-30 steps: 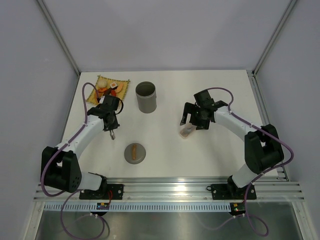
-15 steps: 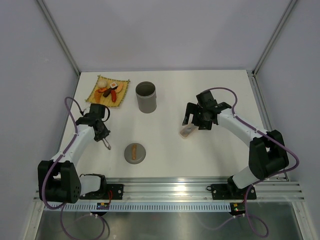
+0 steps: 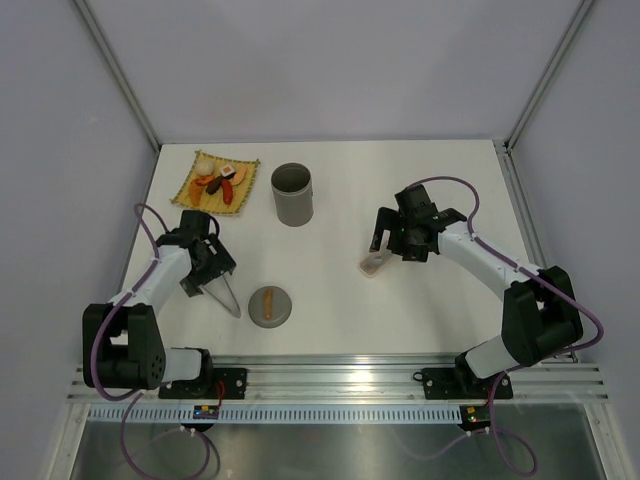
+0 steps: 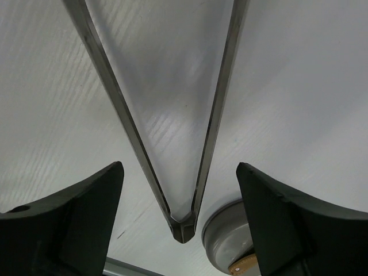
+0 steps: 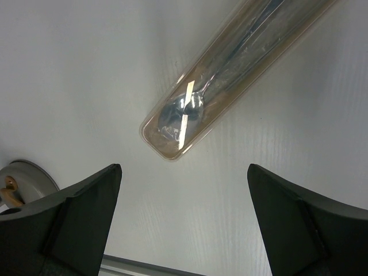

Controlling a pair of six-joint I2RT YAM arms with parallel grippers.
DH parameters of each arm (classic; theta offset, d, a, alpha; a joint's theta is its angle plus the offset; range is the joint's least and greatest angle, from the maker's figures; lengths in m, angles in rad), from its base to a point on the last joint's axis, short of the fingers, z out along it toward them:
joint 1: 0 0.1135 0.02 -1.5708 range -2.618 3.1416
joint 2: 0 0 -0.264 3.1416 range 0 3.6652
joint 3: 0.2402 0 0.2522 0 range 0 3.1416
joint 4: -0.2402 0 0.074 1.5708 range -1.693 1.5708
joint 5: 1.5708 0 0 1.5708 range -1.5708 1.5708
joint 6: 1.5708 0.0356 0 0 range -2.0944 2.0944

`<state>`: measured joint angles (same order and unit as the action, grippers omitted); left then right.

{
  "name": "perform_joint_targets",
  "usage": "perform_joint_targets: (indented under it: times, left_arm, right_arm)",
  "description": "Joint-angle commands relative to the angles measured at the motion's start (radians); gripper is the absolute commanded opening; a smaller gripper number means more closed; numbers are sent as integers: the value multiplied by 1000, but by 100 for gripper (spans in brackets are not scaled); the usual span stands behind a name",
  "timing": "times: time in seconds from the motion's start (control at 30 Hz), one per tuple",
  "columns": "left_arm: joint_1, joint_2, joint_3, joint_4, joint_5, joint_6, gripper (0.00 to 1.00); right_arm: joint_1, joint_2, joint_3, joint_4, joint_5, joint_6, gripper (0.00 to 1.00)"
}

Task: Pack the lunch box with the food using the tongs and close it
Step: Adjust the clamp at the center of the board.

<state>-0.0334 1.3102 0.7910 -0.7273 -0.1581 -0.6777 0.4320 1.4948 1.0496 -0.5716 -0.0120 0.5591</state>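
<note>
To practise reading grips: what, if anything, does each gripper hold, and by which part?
Nothing is held. The left gripper stands open astride the tongs, away from their joined end, not touching them. The right gripper hangs open above the cutlery case.

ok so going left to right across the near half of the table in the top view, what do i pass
tongs → round grey lid → cutlery case

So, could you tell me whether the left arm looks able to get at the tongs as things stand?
Probably yes: the tongs lie bare on the table between the open fingers of the left gripper, nothing covering them.
</note>
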Motion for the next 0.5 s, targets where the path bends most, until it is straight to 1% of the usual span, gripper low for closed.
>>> perform_joint_targets:
  times: [0.0, 0.03, 0.1, 0.17, 0.33, 0.47]
  left_arm:
    - [4, 9, -3, 55, 40, -28, 89]
    - [6, 9, -4, 57, 35, -39, 93]
    - [6, 9, -6, 55, 12, -60, 99]
    - [6, 11, -13, 58, 8, -82, 99]
    - [6, 43, -36, 84, -8, -120, 99]
    - [6, 75, -59, 144, -43, -125, 90]
  right_arm:
    - [5, -19, -10, 26, 17, 5, 99]
    - [5, -16, -11, 27, 17, 4, 99]
    - [5, -15, -13, 27, 18, -1, 99]
    - [5, -18, -14, 23, 32, -5, 99]
    - [5, -15, -2, 10, 56, -30, 99]
    - [5, -2, 10, 10, 47, -33, 99]
